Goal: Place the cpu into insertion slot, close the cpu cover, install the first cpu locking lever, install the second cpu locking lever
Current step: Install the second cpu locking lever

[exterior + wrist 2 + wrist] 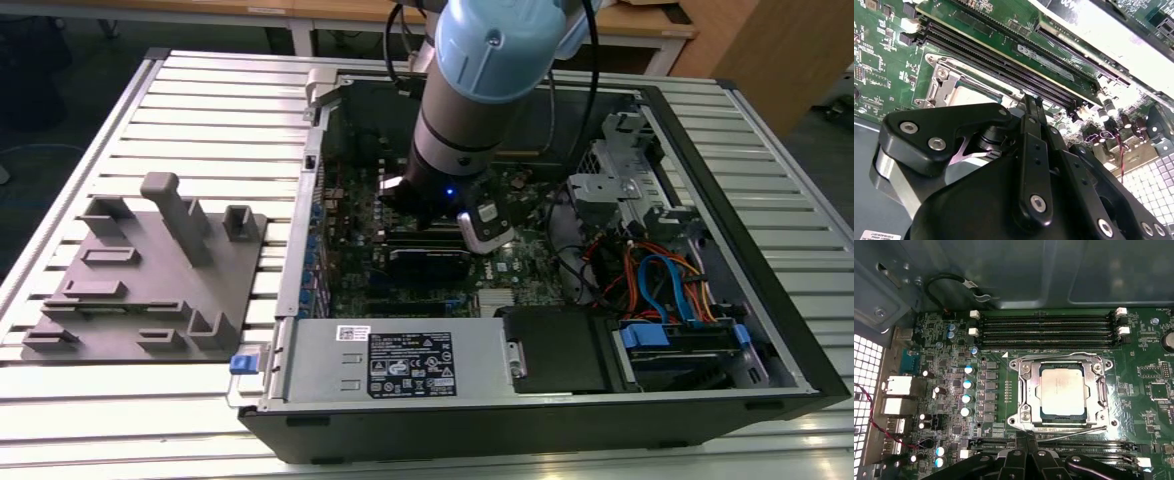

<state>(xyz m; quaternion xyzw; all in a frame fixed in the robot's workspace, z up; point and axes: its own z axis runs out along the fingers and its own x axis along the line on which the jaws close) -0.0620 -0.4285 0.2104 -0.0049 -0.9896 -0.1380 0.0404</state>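
Note:
The cpu (1061, 390), a silvery square chip, lies in the insertion slot (1103, 390) on the green motherboard (1149, 365). The cpu cover (1026, 390), a silvery metal frame, lies flat around it, with the chip showing through its window. A thin metal locking lever (1074, 432) runs along the socket's side closest to my gripper (1027, 436). The gripper's black fingers (1031, 107) are pressed together with their tips at that lever's end; whether they touch it I cannot tell. In the exterior view the gripper (400, 215) reaches down into the open computer case.
Long black memory slots (1049, 330) run beside the socket, and more lie under the gripper (1079, 445). Round capacitors (968, 385) stand on the socket's other side. The case holds a power supply (400, 360), cables (654, 280) and a drive cage (614, 170). A grey fixture (147, 270) sits on the table.

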